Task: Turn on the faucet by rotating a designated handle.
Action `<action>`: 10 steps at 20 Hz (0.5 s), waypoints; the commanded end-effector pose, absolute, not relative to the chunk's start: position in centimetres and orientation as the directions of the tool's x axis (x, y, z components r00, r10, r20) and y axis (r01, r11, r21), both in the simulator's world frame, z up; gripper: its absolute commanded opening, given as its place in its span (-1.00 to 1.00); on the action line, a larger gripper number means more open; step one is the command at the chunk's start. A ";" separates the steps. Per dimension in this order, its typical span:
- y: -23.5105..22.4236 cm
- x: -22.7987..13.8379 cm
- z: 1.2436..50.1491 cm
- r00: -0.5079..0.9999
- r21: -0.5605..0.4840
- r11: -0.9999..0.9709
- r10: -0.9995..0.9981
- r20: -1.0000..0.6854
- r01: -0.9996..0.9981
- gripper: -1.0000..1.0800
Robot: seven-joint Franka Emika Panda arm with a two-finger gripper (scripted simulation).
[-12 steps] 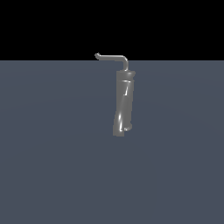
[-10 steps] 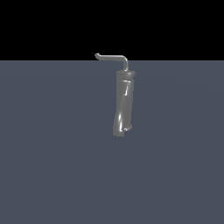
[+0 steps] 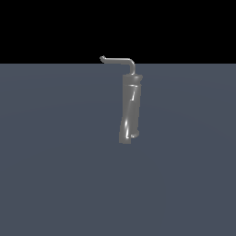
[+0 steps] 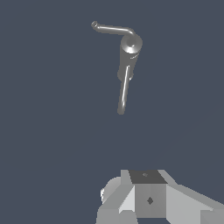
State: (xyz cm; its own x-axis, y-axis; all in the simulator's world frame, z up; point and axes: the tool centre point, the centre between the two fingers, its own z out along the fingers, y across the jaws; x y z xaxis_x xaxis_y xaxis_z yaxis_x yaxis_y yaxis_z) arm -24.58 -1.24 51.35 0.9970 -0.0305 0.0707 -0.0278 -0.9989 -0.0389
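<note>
Only the pincer's (image 4: 151, 199) pale grey body shows in the wrist view, well apart from the faucet (image 3: 130, 108); whether its jaws are spread is unclear. The shiny grey faucet stands upright on the dark surface (image 3: 55, 175), its thin bent handle (image 3: 117, 60) reaching toward the exterior view's left.

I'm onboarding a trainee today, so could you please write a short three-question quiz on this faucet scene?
1. True or false: in the exterior view, the handle sits on top of the faucet.
2. In the exterior view, the handle's upturned tip points toward that view's: A) left B) right
3. Fill in: the end effector is ____ the handle: touching or apart from?

Key
1. True.
2. A.
3. Apart from. The exterior view shows no arm near the faucet, and the wrist view shows only part of the white robot body, with floor between it and the handle.
</note>
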 end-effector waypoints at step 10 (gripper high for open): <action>-1.2 -23.2 51.3 0.994 -0.059 -0.995 -0.090 0.063 -0.086 -1.00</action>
